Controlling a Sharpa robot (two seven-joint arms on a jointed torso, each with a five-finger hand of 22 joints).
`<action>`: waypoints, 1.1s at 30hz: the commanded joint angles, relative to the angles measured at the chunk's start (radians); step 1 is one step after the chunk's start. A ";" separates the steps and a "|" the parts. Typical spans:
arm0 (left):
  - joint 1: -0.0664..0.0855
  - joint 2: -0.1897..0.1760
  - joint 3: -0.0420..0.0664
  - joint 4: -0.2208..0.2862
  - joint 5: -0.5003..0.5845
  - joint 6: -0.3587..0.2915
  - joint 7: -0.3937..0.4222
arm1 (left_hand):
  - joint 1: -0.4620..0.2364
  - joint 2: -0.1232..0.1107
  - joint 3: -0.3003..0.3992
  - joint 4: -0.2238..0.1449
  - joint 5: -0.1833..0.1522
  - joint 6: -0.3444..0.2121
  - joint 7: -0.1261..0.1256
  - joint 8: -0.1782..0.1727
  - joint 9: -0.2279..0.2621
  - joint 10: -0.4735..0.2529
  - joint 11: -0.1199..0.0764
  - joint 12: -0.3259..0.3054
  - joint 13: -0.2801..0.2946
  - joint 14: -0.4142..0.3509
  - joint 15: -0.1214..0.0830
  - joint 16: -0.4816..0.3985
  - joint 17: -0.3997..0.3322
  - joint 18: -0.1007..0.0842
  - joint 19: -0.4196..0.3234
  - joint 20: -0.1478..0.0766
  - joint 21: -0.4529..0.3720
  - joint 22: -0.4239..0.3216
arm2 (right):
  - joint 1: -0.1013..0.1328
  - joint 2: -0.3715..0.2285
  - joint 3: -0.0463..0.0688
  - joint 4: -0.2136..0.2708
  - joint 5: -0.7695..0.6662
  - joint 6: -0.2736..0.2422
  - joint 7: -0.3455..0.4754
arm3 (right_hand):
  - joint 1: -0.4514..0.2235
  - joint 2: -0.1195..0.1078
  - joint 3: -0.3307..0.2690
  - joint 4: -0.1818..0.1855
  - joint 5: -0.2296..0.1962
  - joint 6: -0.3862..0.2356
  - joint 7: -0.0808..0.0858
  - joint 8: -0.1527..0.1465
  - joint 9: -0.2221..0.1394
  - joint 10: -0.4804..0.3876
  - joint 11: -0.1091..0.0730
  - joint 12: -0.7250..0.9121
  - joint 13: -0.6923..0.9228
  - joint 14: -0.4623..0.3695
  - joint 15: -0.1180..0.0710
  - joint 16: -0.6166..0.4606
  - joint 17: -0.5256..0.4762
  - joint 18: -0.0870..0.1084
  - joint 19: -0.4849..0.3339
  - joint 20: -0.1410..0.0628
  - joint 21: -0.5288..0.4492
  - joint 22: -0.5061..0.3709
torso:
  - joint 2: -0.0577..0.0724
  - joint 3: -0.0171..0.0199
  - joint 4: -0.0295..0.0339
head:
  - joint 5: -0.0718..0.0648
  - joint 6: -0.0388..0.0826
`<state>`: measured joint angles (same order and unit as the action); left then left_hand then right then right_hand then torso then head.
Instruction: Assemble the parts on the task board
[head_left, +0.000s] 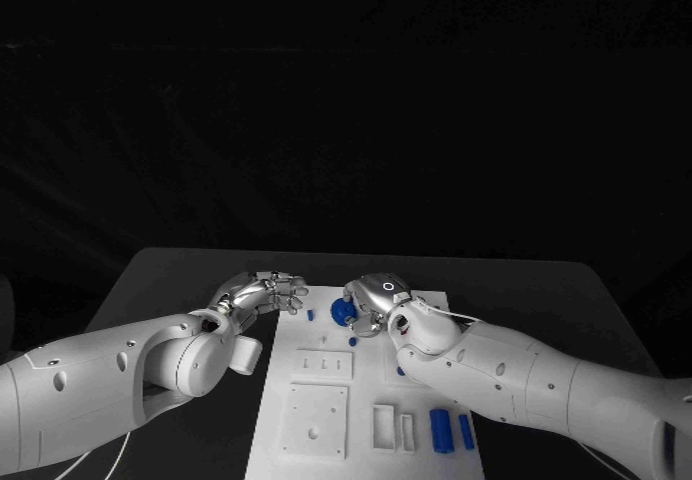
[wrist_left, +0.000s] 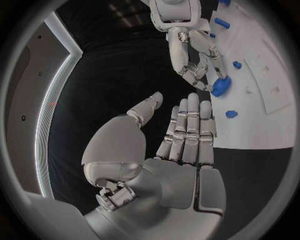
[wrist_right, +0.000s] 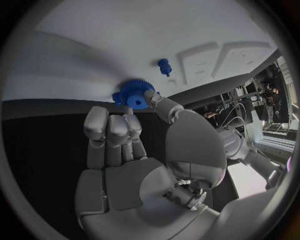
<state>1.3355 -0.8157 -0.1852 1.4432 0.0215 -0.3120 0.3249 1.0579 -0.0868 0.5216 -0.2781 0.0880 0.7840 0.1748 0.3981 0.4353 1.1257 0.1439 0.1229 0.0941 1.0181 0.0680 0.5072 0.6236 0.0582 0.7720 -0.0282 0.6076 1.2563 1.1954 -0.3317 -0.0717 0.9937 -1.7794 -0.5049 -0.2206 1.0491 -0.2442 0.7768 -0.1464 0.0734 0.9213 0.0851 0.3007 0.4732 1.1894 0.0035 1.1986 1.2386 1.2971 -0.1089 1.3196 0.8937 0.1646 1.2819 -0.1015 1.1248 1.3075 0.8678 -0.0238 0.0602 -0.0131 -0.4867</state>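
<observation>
The white task board (head_left: 320, 420) lies in the middle of the black table. At the board's far edge, my right hand (head_left: 378, 298) pinches a blue gear (head_left: 342, 312) between thumb and fingers. The right wrist view shows that gear (wrist_right: 133, 94) at the fingertips, over the board's (wrist_right: 94, 60) edge. A small blue peg (head_left: 312, 314) stands in the board just left of the gear, and it appears again (wrist_right: 164, 66) beyond the gear. My left hand (head_left: 267, 293) hovers off the board's far left corner, fingers stretched out and holding nothing (wrist_left: 184, 145). From there the right hand (wrist_left: 194, 55) and gear (wrist_left: 220, 86) are visible.
Two blue bars (head_left: 441, 430) (head_left: 466, 430) lie at the board's near right. A small blue piece (head_left: 401, 371) sits beside my right forearm. White raised blocks and recesses (head_left: 325, 362) cover the board's middle. Bare black table extends on both sides.
</observation>
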 joint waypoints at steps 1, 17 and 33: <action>0.001 0.003 0.001 0.001 -0.003 0.009 0.008 | 0.000 0.000 -0.002 -0.002 0.006 0.001 0.004 -0.006 0.002 -0.007 0.001 -0.004 0.001 -0.007 0.001 0.004 -0.002 0.011 -0.007 -0.002 0.007 -0.001 | -0.002 0.006 -0.002 -0.003 0.007 0.024 0.010 | -0.004 -0.014 0.003 0.006 -0.006 0.007 0.036 -0.012 -0.006 -0.014 0.004 -0.013 -0.009 -0.001 0.007 -0.007 0.002 0.097 -0.004 -0.004 -0.002 0.014 | 0.000 0.0001 -0.0004 | -0.001 0.001; 0.001 0.008 0.001 -0.001 -0.002 0.010 0.005 | 0.001 0.001 0.000 -0.002 0.009 0.000 0.005 -0.008 0.003 -0.007 0.002 -0.005 0.001 -0.007 0.001 0.004 -0.002 0.011 -0.008 -0.002 0.007 -0.002 | -0.002 0.007 -0.003 -0.002 0.040 0.037 0.018 | -0.008 -0.031 -0.022 0.010 0.126 -0.075 0.050 -0.054 -0.027 -0.043 0.017 -0.042 -0.031 0.001 0.020 -0.018 0.010 0.097 -0.010 -0.002 -0.007 0.014 | 0.000 0.0007 -0.0001 | 0.000 0.000; 0.001 0.011 0.001 -0.004 0.000 0.010 0.006 | 0.003 0.004 0.006 -0.002 0.049 0.000 0.006 -0.012 0.008 -0.007 0.002 -0.007 0.002 -0.008 0.002 0.004 -0.003 0.011 -0.009 -0.001 0.009 -0.004 | -0.002 0.005 -0.003 -0.004 0.095 0.074 0.021 | -0.045 -0.006 -0.054 0.007 0.329 -0.086 0.040 -0.049 -0.026 -0.039 0.008 -0.039 -0.028 0.002 0.011 -0.024 0.019 0.097 -0.009 -0.001 -0.006 0.014 | 0.000 0.0017 -0.0010 | -0.001 0.002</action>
<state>1.3355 -0.8069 -0.1854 1.4379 0.0220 -0.3119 0.3240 1.0578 -0.0868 0.5216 -0.2781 0.1327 0.7840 0.1748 0.3898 0.4426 1.1257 0.1439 0.1229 0.0950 1.0181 0.0680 0.5072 0.6218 0.0535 0.7720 -0.0282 0.6116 1.2539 1.1948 -0.3267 -0.0733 0.9898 -1.7076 -0.4731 -0.2067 1.0105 -0.2495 0.7296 -0.1404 0.3980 0.8345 0.1309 0.2465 0.4466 1.1491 0.0157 1.1606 1.2095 1.2980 -0.0919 1.3028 0.9121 0.1563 1.2699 -0.0964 1.1209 1.3074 0.8678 -0.0223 0.0590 -0.0135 -0.4850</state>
